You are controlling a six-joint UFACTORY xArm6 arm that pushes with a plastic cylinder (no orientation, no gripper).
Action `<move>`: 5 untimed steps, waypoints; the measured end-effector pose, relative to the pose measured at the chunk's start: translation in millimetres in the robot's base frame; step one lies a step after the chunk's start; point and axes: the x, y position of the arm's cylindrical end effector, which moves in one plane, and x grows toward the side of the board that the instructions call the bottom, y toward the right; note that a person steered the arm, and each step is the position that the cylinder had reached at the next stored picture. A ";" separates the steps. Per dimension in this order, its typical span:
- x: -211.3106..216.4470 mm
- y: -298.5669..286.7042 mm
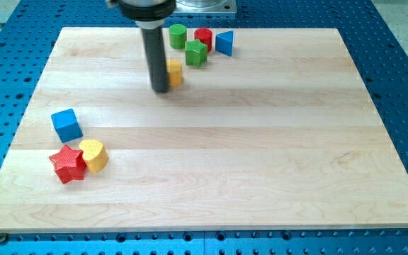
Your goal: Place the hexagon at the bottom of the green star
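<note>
The yellow hexagon lies near the view's top centre, partly hidden behind my rod. My tip rests on the board just to the left of and slightly below the hexagon, touching or nearly touching it. The green star lies above and to the right of the hexagon, a short gap away. A green cylinder, a red cylinder and a blue triangle cluster around the star's top and right.
At the view's left lie a blue cube, a red star and a yellow heart, close together. The wooden board sits on a blue perforated table.
</note>
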 end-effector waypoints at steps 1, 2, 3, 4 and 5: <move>-19.7 -19.3; -47.1 -53.9; -43.4 -25.8; -38.8 12.8; -61.1 -30.3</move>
